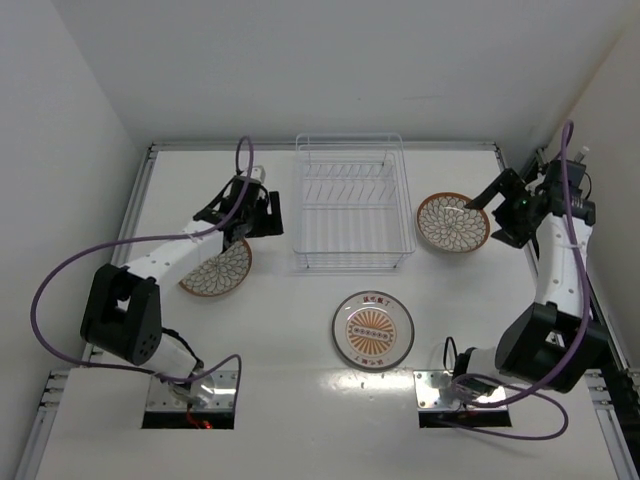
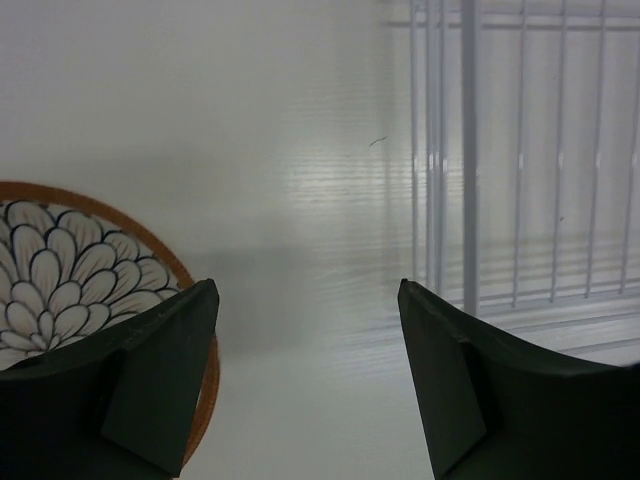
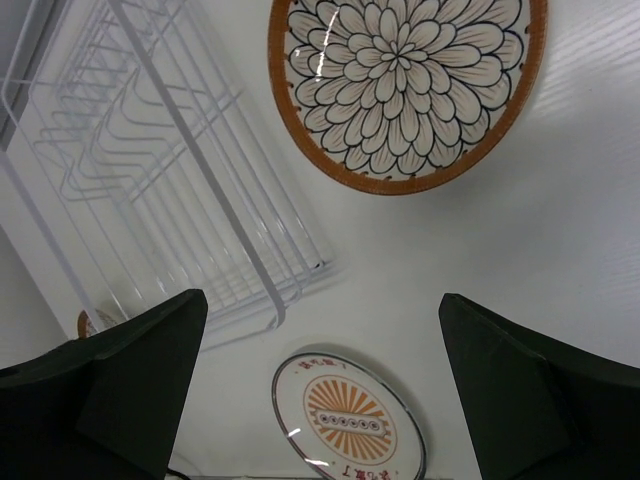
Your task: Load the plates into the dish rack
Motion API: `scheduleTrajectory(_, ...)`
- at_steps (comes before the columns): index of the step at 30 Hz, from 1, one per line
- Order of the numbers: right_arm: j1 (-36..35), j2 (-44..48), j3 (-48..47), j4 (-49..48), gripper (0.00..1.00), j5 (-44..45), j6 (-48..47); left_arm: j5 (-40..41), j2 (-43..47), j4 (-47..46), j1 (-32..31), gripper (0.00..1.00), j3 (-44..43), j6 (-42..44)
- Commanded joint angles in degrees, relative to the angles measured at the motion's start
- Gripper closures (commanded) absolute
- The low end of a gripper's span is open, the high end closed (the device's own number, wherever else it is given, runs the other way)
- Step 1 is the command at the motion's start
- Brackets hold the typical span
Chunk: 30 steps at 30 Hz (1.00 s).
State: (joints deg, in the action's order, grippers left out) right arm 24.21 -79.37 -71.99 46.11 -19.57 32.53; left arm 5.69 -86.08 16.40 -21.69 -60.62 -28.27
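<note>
The white wire dish rack (image 1: 353,205) stands empty at the table's middle back. One brown-rimmed petal plate (image 1: 218,270) lies left of it, and another (image 1: 452,222) lies to its right. The white sunburst plate (image 1: 374,329) lies in front of the rack. My left gripper (image 1: 258,218) is open and empty, hovering between the left plate (image 2: 60,275) and the rack's side (image 2: 470,150). My right gripper (image 1: 490,215) is open and empty, held high beside the right plate (image 3: 405,85). Its view also shows the rack (image 3: 150,170) and the sunburst plate (image 3: 350,415).
White walls enclose the table on the left, back and right. A raised frame edge (image 1: 140,200) runs along the table's left side. Purple cables (image 1: 60,270) loop from both arms. Two mounting plates (image 1: 195,395) sit at the near edge.
</note>
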Motion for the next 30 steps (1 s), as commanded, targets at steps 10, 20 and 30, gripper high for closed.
scheduleTrajectory(10, -0.9, 10.5, 2.7, -6.5, 0.01, -8.9, -0.2, 23.7, 30.5, -32.5, 2.1, 0.30, 29.5, 18.8)
scheduleTrajectory(20, -2.6, 14.3, 7.8, -10.7, 0.01, -14.3, 1.6, 15.0, 18.7, -77.2, 11.1, 0.30, 51.2, 21.6)
scheduleTrajectory(30, -6.3, 13.8, 6.6, -10.1, 0.01, -15.1, 1.7, 11.2, 9.7, -71.1, 12.1, 0.00, 45.4, 20.7)
